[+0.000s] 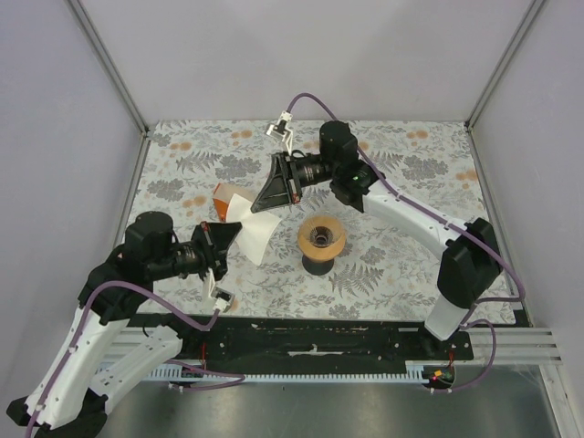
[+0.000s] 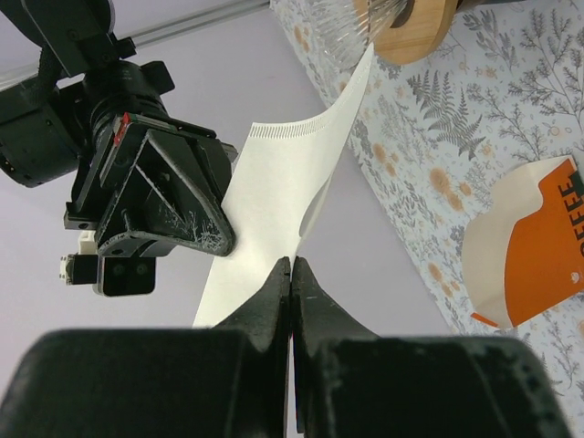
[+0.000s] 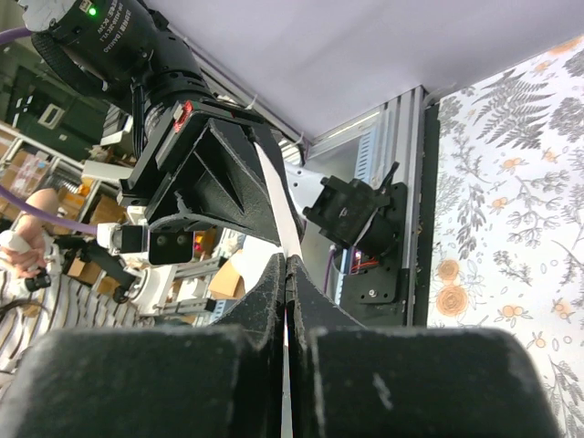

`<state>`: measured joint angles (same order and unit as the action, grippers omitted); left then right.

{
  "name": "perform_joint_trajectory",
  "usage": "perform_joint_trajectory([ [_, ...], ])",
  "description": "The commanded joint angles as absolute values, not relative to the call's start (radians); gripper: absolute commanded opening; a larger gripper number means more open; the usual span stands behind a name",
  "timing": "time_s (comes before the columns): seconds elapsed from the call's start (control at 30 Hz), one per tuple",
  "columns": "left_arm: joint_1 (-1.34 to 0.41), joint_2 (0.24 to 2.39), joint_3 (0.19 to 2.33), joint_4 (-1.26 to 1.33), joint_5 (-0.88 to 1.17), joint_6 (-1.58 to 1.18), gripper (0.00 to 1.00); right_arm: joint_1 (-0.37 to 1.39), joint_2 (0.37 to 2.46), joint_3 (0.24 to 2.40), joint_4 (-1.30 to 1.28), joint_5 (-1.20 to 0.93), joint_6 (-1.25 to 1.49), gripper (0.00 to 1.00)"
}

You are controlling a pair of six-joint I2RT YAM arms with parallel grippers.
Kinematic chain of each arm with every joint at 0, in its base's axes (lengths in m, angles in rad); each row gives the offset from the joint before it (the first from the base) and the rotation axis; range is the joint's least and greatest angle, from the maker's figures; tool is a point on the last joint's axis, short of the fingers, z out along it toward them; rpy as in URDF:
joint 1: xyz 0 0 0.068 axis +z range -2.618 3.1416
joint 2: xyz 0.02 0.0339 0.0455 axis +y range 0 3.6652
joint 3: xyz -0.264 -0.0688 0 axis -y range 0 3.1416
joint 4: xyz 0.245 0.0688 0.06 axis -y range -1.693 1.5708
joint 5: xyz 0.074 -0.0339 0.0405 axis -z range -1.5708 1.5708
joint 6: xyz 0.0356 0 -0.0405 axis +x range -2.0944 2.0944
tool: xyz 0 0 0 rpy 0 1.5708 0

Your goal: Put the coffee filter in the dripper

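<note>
**Fingers.** The left arm's fingers are pressed together on the near edge of the thin white paper coffee filter. No gap shows between them beyond the sheet itself. The right arm's fingers are pinched flat on another edge of the same sheet, which the right wrist view shows edge-on. Both arms grip one object.

**Filter position.** The coffee filter hangs in the air between the two sets of fingers, off the floral-patterned surface. It reads as a flat, folded sheet, not yet spread into a cone. In the top view its long axis runs from upper left to lower right. The left arm holds its left edge and the right arm its upper edge.

**Governing relation.** The small round dripper, with its tan-orange rim and black base, stands upright on the surface. It is just to the right of the filter and apart from it. In the left wrist view the filter's far corner points toward the dripper. The required travel is therefore rightward and down. The right arm's fingers appear slightly the nearer.

**Surroundings.** An orange and white cardboard pack lies on the surface beyond the filter, on the side away from the dripper. It appears clear of the path.

**Note.** The filter probably needs opening before it is seated, with its wide mouth upward over the dark centre hole.
</note>
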<state>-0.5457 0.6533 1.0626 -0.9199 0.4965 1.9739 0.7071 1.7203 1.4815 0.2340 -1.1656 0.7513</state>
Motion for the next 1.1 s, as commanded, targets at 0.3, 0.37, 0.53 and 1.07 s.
perform_joint_trajectory([
  [0.3, -0.546, 0.646, 1.054, -0.862, 0.532, 2.612, 0.02, 0.735, 1.695, 1.509, 0.273, -1.229, 0.713, 0.34],
  [0.37, -0.546, 0.653, 1.061, -0.861, 0.537, 2.615, 0.02, 0.759, 1.695, 1.525, 0.265, -1.249, 0.696, 0.41],
  [0.53, -0.546, 0.652, 1.055, -0.851, 0.561, 2.632, 0.02, 0.767, 1.700, 1.555, 0.122, -1.214, 0.600, 0.43],
  [1.07, -0.548, 0.643, 1.049, -0.836, 0.529, 2.592, 0.02, 0.729, 1.658, 1.546, 0.046, -1.092, 0.534, 0.49],
])
